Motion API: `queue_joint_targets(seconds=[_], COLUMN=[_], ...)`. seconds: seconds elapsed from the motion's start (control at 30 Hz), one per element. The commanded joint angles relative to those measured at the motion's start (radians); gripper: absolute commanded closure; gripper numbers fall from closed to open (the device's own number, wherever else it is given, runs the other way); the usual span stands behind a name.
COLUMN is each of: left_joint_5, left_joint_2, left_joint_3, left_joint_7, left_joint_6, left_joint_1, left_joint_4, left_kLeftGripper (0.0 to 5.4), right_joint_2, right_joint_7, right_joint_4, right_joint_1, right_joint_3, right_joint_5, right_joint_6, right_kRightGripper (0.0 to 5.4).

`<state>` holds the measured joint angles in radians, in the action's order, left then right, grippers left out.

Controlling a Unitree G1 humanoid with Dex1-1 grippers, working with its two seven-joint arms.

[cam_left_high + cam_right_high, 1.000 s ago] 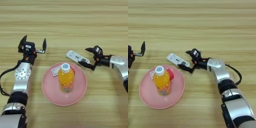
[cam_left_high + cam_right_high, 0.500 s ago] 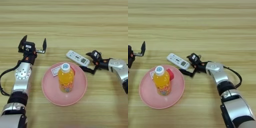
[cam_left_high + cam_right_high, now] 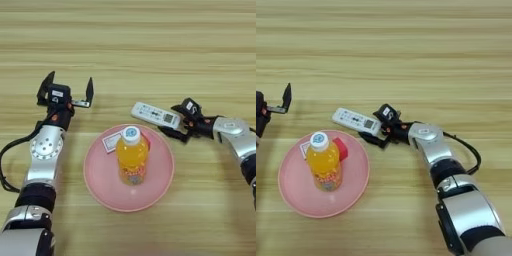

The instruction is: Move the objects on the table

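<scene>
Right hand (image 3: 176, 121) (fingers apart) at the remote control's (image 3: 155, 115) end.

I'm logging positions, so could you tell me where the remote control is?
The remote control lies on the table, just beyond the pink plate's far-right rim, with the right claw at its right end.

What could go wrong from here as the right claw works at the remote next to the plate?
1. The right claw sits at the near end of the white remote; gripped at one end, it may pivot or slip out.
2. The remote lies right by the pink plate's rim; dragging it could bump the plate and topple the upright orange bottle.
3. A falling bottle could knock the red cube and packet beside it.

The left claw is parked, open.
</scene>
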<state>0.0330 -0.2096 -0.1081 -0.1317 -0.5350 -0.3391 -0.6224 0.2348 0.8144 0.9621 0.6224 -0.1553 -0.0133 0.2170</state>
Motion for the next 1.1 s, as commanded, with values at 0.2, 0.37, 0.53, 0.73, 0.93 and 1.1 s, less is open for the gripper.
queue_joint_targets(seconds=[0.2,0.37,0.53,0.73,0.93,1.1], left_joint_5=[-0.015,-0.014,-0.014,-0.016,-0.015,-0.014], left_joint_2=[-0.001,0.000,0.001,0.003,0.003,0.003], left_joint_3=[0.006,0.006,0.007,0.008,0.009,0.009], left_joint_7=[0.004,0.006,0.007,0.009,0.010,0.011], left_joint_6=[-0.022,-0.024,-0.024,-0.025,-0.024,-0.024], left_joint_1=[-0.021,-0.019,-0.020,-0.023,-0.024,-0.027], left_joint_4=[-0.031,-0.029,-0.029,-0.033,-0.036,-0.039], left_kLeftGripper=[0.00,0.00,0.00,0.00,0.00,0.00], right_joint_2=[-0.007,-0.007,-0.003,0.000,0.005,0.013], right_joint_7=[0.033,0.067,0.093,0.098,0.101,0.110], right_joint_4=[0.017,-0.002,-0.041,-0.065,-0.089,-0.129], right_joint_1=[0.016,0.004,-0.011,-0.016,-0.023,-0.029], right_joint_3=[0.008,0.003,0.000,0.004,0.012,0.024], right_joint_5=[0.004,0.005,0.007,0.008,0.017,0.032], right_joint_6=[-0.027,-0.026,-0.028,-0.034,-0.035,-0.039], right_kRightGripper=[2.24,2.46,2.46,2.46,2.46,2.46])
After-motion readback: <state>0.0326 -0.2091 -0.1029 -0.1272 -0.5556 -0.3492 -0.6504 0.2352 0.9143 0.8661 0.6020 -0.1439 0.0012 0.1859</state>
